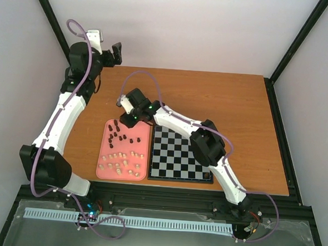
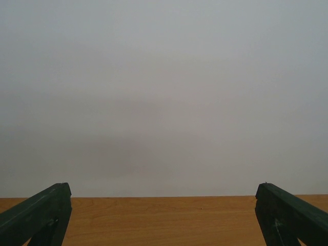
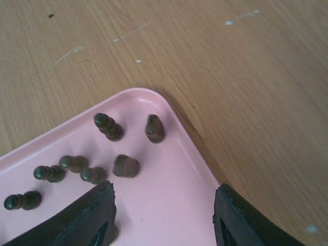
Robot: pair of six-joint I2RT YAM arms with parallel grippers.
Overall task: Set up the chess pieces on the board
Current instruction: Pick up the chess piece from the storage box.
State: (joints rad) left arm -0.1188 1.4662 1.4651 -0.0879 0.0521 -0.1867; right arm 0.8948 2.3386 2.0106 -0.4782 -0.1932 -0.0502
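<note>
**Top view.** The chessboard lies on the counter at about six o'clock of the frame. Its squares look bare, apart from a brown speck at the near right corner, too small to name. Just beside it, at its nine o'clock, is the pink tray. Dark chessmen sit in the tray's far half and cream chessmen in its near half, so no army is set up yet. The right arm stretches over the board's far right corner. This puts the right pincer above the tray's far edge, probably because the dark men cluster there. The left pincer hangs high at eleven o'clock, well apart from everything, seemingly parked to leave room.

**Left wrist.** The jaws stand wide apart with nothing between them. Beyond is only the counter's far strip and a pale wall.

**Right wrist.** The jaws are spread and empty, over bare pink tray floor just inside the rounded corner. The dark men stand from nine to twelve o'clock of the gap. A stubby dark man is the nearest. The pieces stand upright, so the next grasp likely wants the jaws across a piece's narrow body.
</note>
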